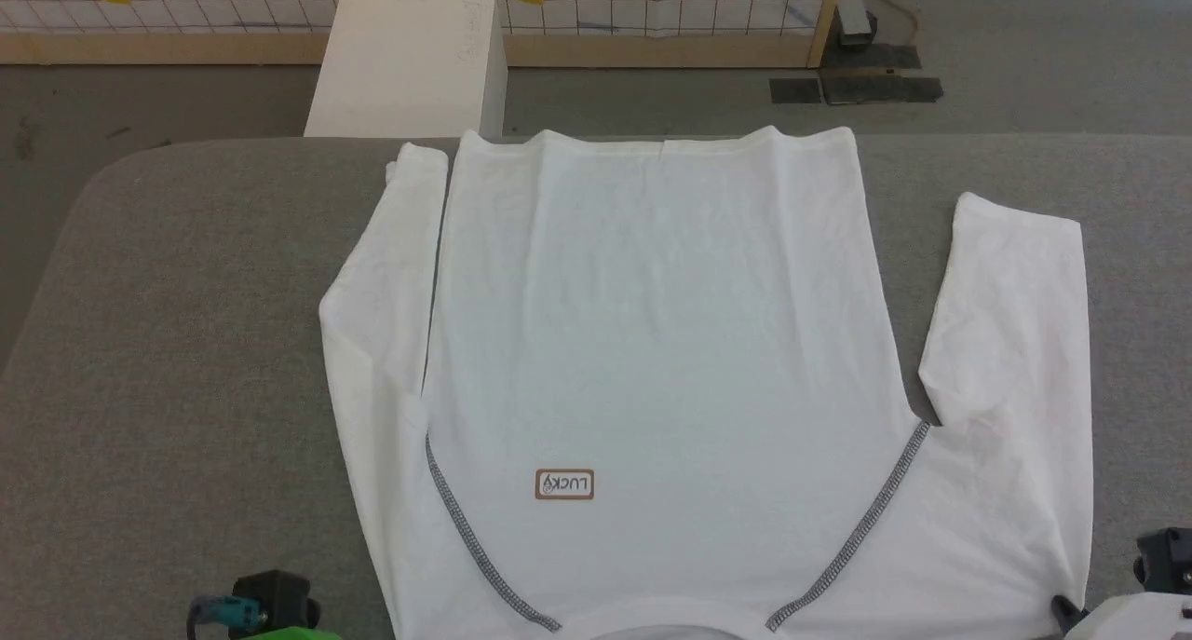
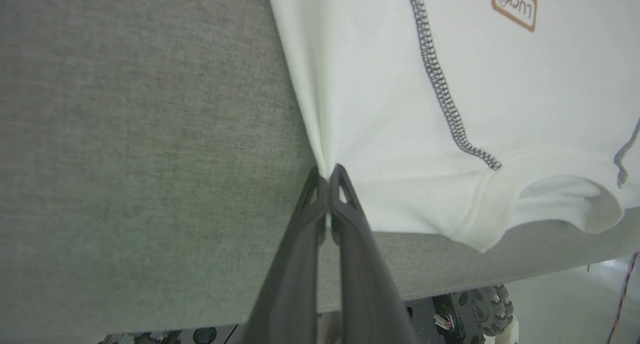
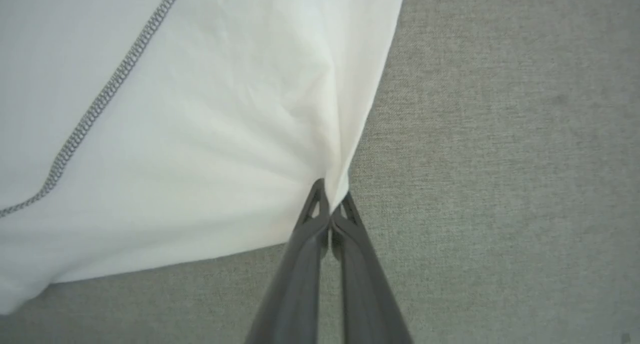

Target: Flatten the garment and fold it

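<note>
The garment (image 1: 652, 342), a large white long-sleeved shirt, lies flat and face up on the grey table (image 1: 186, 342) with its collar toward me. Its "LUCKY" patch (image 1: 564, 484) sits near the left shoulder seam (image 1: 466, 528). One sleeve (image 1: 382, 323) lies along the body's left side. The other sleeve (image 1: 1015, 323) bends away at the right. In the left wrist view my left gripper (image 2: 327, 176) is shut on the garment's (image 2: 450, 83) shoulder edge. In the right wrist view my right gripper (image 3: 332, 196) is shut on the opposite shoulder edge of the garment (image 3: 200, 108); its dark tip (image 1: 1066, 610) meets the cloth.
A white box (image 1: 410, 62) stands on the floor beyond the table's far edge. Behind it runs a wire grid panel in a wooden frame (image 1: 652, 51). The collar (image 2: 550, 199) lies close to the table's near edge (image 2: 450, 279), with my wheeled base (image 2: 492, 309) below.
</note>
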Motion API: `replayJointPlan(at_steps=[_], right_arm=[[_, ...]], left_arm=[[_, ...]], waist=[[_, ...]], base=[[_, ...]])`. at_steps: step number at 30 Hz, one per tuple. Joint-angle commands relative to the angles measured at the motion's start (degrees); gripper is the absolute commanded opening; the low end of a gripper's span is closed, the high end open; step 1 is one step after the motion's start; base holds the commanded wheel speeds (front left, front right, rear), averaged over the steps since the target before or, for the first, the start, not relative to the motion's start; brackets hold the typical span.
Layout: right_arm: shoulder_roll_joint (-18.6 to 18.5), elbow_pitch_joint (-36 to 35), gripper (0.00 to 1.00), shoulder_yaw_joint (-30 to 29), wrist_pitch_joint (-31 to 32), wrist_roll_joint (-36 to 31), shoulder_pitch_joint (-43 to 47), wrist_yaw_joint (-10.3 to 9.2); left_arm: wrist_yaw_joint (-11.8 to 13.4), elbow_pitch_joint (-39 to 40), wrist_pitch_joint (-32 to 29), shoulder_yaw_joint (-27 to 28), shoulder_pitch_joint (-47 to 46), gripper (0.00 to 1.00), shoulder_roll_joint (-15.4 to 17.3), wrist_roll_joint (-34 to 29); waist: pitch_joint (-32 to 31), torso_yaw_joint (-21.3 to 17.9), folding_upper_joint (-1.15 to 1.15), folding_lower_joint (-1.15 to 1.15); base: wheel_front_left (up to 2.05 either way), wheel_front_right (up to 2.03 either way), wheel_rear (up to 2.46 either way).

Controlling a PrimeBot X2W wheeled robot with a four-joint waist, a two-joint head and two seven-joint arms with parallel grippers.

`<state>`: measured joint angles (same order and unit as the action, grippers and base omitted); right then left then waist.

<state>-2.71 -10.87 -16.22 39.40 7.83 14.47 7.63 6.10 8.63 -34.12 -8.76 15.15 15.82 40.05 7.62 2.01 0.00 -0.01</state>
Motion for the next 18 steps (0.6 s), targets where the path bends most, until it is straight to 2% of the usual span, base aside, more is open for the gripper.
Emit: replayJointPlan(at_steps=[1, 4, 5, 6, 7, 8, 9, 15, 18], right_arm=[[-0.2, 0.8, 0.00, -0.7, 0.2, 0.4, 0.8, -0.14], [-0.2, 3.3, 0.00, -0.1, -0.8, 1.2, 1.1, -0.14], [-0.2, 4.5, 0.00, 0.1, -1.5, 1.4, 1.0, -0.14], [-0.2, 5.3, 0.10, 0.4, -2.2, 1.3, 0.9, -0.14], [-0.2, 6.2, 0.50, 0.7, -3.0, 1.2, 0.7, -0.14], [-0.2, 6.8, 0.93, 1.0, -3.6, 1.1, 0.6, -0.14], [-0.2, 7.4, 1.00, 1.0, -4.6, 1.4, 0.5, -0.14], [-0.2, 5.6, 1.00, -2.0, -10.3, 2.0, 1.5, -0.14], [-0.2, 3.0, 1.00, -3.2, -14.3, 1.5, 1.8, -0.14]], left_arm=[[0.2, -0.9, 0.5, 0.1, 1.0, 0.00, -0.1, 0.2], [-0.5, -2.7, 1.6, -0.7, 0.6, 0.00, -0.7, -0.1], [-0.6, -3.4, 2.2, -0.8, 0.3, 0.10, -1.1, -0.2], [-0.7, -4.0, 2.6, -1.1, 0.0, 0.43, -1.3, -0.4], [-0.8, -4.5, 3.0, -1.4, -0.2, 1.00, -1.6, -0.6], [-0.8, -4.9, 3.1, -1.6, -0.4, 1.00, -1.7, -0.8], [-0.9, -5.1, 3.5, -1.9, -0.6, 1.00, -1.9, -0.9], [-1.3, -2.0, 8.5, 0.1, -1.5, 1.00, -3.7, 0.0], [-1.5, 0.9, 11.5, 1.7, -2.7, 1.00, -3.3, -0.9]], waist=[[-0.4, 0.3, 0.00, 0.01], [-0.6, 0.4, 0.00, 0.01], [-0.6, 0.4, 0.00, 0.01], [-0.7, 0.4, 0.00, 0.01], [-0.8, 0.4, 0.00, 0.01], [-0.9, 0.4, 0.00, 0.01], [-1.1, 0.4, 0.00, 0.01], [-2.1, 0.9, 0.00, 0.01], [-2.3, 1.0, 0.00, 0.01]], base=[[0.00, 0.00, 0.00], [0.00, 0.00, 0.00], [0.00, 0.00, 0.00], [0.00, 0.00, 0.00], [0.00, 0.00, 0.00], [0.00, 0.00, 0.00], [0.00, 0.00, 0.00], [0.00, 0.00, 0.00], [0.00, 0.00, 0.00]])
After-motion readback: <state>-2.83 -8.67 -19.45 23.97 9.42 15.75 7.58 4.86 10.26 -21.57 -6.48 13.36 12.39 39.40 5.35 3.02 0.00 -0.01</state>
